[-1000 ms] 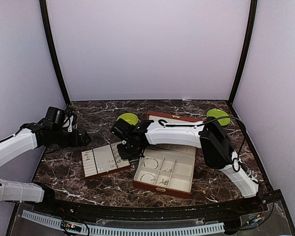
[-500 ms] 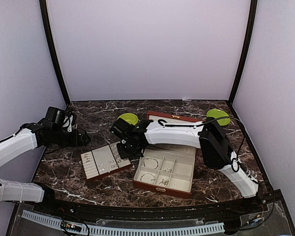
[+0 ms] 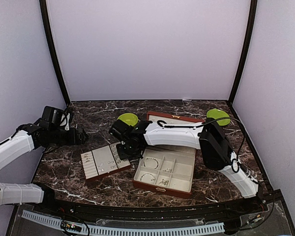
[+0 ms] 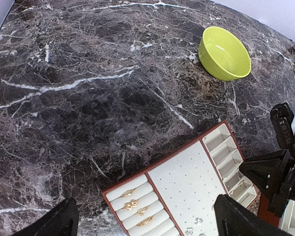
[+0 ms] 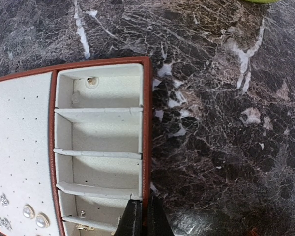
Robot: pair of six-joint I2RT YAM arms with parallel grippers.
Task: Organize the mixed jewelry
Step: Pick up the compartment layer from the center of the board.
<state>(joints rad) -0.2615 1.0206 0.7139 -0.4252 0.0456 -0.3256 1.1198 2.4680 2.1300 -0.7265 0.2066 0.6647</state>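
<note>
Top external view: a dark marble worktop (image 3: 64, 172) is seen, with an open red-brown box (image 3: 157, 188) near the front and a flat cream-lined tray (image 3: 105, 156) just beside it on the left. Small jewelry pieces (image 3: 151, 162) are spread over the box's compartments, and more are set on the tray. A lime-green bowl (image 3: 128, 119) and a lime-green plate (image 3: 218, 116) are placed farther back. The right arm (image 3: 177, 135) is stretched across above the box's open lid, with the right fingers (image 3: 124, 148) pointed down at the tray's right end. The left fingers (image 3: 81, 135) are held above the worktop, left of the tray and apart from it.

Left wrist view: the left fingers (image 4: 59, 221) are spread wide at the lower corners. Below them the tray is seen, with gold-coloured rings (image 4: 132, 204) tucked into its ring rolls and small studs (image 4: 194, 225) on the dotted panel. The bowl lies well apart, at the upper right.

Right wrist view: the right fingers (image 5: 132, 219) are pressed almost together at the tray's red-brown rim; whether the rim is nipped between them cannot be told. A tiny stud (image 5: 92, 81) is lodged in the topmost narrow compartment, and pearl studs (image 5: 32, 216) are pinned on the dotted panel.
</note>
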